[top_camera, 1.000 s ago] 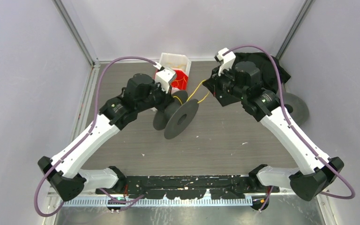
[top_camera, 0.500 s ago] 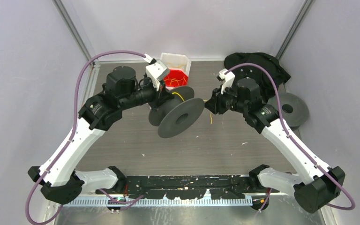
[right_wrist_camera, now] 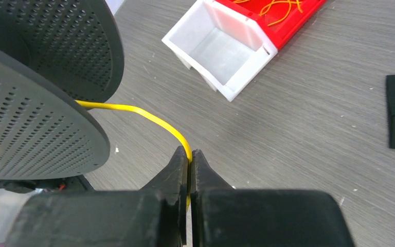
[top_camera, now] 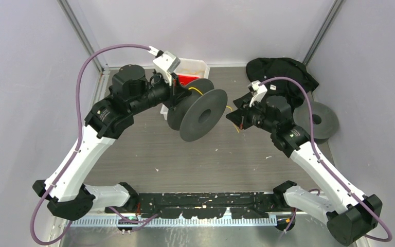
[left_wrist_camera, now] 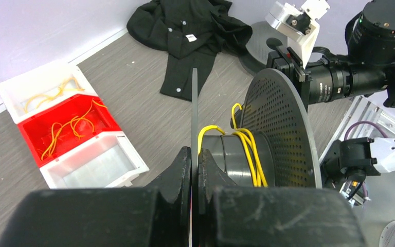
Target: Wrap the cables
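Note:
My left gripper (top_camera: 177,98) (left_wrist_camera: 195,157) is shut on the thin rim of one flange of a dark grey spool (top_camera: 199,114) (left_wrist_camera: 277,128) and holds it off the table. A yellow cable (left_wrist_camera: 249,149) is wound in a few turns on the spool's hub. The cable's free end (right_wrist_camera: 144,114) runs from between the flanges to my right gripper (top_camera: 238,119) (right_wrist_camera: 189,154), which is shut on it just right of the spool. More yellow cables (left_wrist_camera: 69,126) lie in a red bin compartment (top_camera: 187,81).
A white and red divided bin (left_wrist_camera: 90,167) (right_wrist_camera: 226,51) stands at the back behind the spool. A black cloth (top_camera: 280,69) (left_wrist_camera: 195,28) lies at the back right. A second grey spool (top_camera: 316,119) lies flat at the right edge.
My left arm has lifted and turned the spool toward the back right. My right gripper has moved down toward the near side with the cable end, staying close to the spool.

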{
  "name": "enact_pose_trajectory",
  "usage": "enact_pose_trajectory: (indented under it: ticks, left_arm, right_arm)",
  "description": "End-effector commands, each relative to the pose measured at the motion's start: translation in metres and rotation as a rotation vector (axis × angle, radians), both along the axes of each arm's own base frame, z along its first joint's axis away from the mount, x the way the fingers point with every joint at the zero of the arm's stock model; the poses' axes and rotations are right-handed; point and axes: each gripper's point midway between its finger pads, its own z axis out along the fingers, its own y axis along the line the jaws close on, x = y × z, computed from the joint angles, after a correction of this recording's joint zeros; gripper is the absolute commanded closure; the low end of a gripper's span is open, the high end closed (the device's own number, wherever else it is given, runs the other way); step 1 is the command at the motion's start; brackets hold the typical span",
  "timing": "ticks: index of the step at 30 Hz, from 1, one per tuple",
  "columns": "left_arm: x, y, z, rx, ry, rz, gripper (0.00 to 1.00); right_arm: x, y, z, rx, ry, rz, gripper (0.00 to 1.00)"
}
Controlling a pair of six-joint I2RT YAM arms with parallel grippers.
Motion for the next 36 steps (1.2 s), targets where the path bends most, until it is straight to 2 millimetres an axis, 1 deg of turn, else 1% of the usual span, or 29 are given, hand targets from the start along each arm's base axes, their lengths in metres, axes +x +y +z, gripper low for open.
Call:
enact_pose_trajectory:
  ticks: [1, 5, 7, 10, 12, 13, 16, 19, 21, 23, 27, 32, 35, 36]
  left_arm:
    - [-0.001, 0.003, 0.069, -0.188, -0.131, 0.023, 1.00]
    - [0.002, 0.004, 0.079, -0.258, -0.127, 0.051, 1.00]
    - [0.008, 0.007, 0.083, -0.287, -0.124, 0.097, 1.00]
    - [0.017, 0.009, 0.090, -0.358, -0.099, 0.152, 1.00]
    - [0.023, 0.009, 0.091, -0.414, -0.067, 0.184, 1.00]
    - [0.030, 0.012, 0.089, -0.442, -0.048, 0.232, 1.00]
    - [0.047, 0.022, 0.078, -0.525, 0.002, 0.355, 1.00]
    - [0.060, 0.038, 0.069, -0.641, 0.013, 0.478, 1.00]
    - [0.065, 0.048, 0.063, -0.707, 0.039, 0.553, 1.00]
    - [0.069, 0.052, 0.057, -0.752, 0.080, 0.603, 1.00]
    - [0.075, 0.062, 0.041, -0.767, 0.111, 0.710, 1.00]
    - [0.076, 0.078, 0.015, -0.756, 0.182, 0.906, 1.00]
    - [0.076, 0.079, 0.002, -0.721, 0.226, 0.967, 1.00]
    - [0.077, 0.077, 0.001, -0.714, 0.233, 0.969, 1.00]
  right_arm:
    - [-0.002, 0.010, 0.024, 0.132, -0.030, 0.020, 1.00]
    - [-0.003, 0.018, 0.025, 0.189, 0.002, 0.041, 1.00]
    - [-0.003, 0.025, 0.026, 0.244, 0.017, 0.060, 1.00]
    - [0.000, 0.034, 0.018, 0.315, 0.059, 0.071, 1.00]
    - [-0.002, 0.040, 0.014, 0.342, 0.093, 0.087, 1.00]
    - [-0.003, 0.043, 0.014, 0.351, 0.103, 0.095, 1.00]
    - [-0.007, 0.050, 0.017, 0.374, 0.085, 0.099, 1.00]
    - [-0.010, 0.057, 0.019, 0.379, 0.072, 0.099, 1.00]
    - [-0.013, 0.063, 0.018, 0.372, 0.080, 0.120, 1.00]
    - [-0.013, 0.065, 0.015, 0.367, 0.098, 0.123, 1.00]
    - [-0.015, 0.072, 0.019, 0.387, 0.097, 0.140, 1.00]
    - [-0.018, 0.093, 0.014, 0.382, 0.121, 0.167, 0.99]
    - [-0.020, 0.107, 0.013, 0.404, 0.140, 0.182, 0.99]
    - [-0.020, 0.111, 0.014, 0.415, 0.145, 0.185, 0.98]
